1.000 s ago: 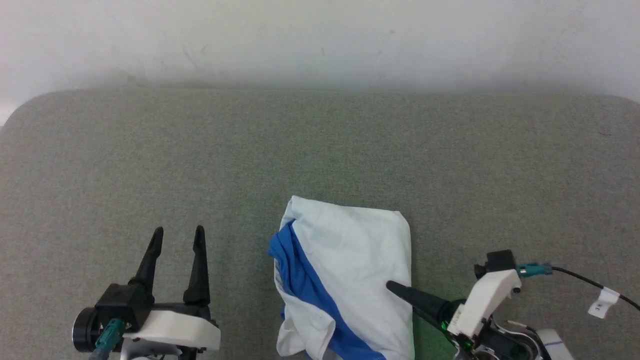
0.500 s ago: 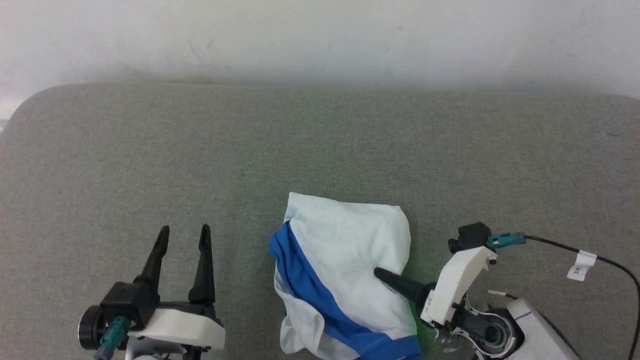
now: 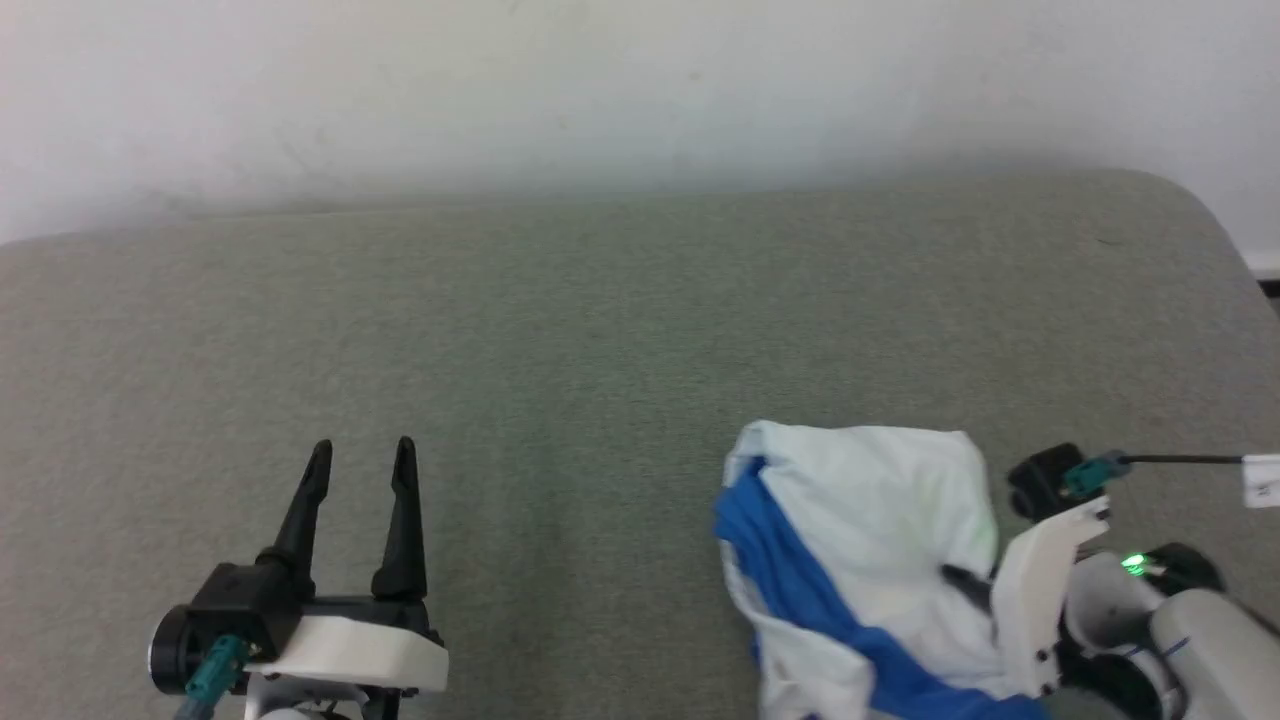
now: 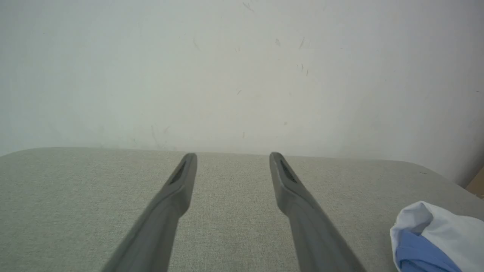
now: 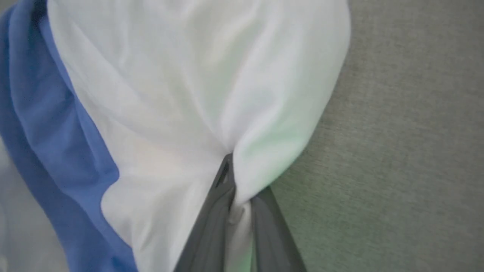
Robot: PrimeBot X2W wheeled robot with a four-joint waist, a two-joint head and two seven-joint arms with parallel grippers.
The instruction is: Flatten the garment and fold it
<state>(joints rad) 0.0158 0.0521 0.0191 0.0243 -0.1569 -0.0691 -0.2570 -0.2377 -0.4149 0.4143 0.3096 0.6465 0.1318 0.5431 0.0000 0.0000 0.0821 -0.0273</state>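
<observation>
One garment (image 3: pixel 880 520), one illegible cable tag (image 3: pixel 1262 480)

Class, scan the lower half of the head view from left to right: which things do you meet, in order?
left gripper → grey padded surface → garment → right gripper, pinching the garment's right side → white cable tag

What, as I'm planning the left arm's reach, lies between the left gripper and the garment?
Nothing visible: just bare grey table lies between the open left gripper and the garment, which sits off to its right.
</observation>
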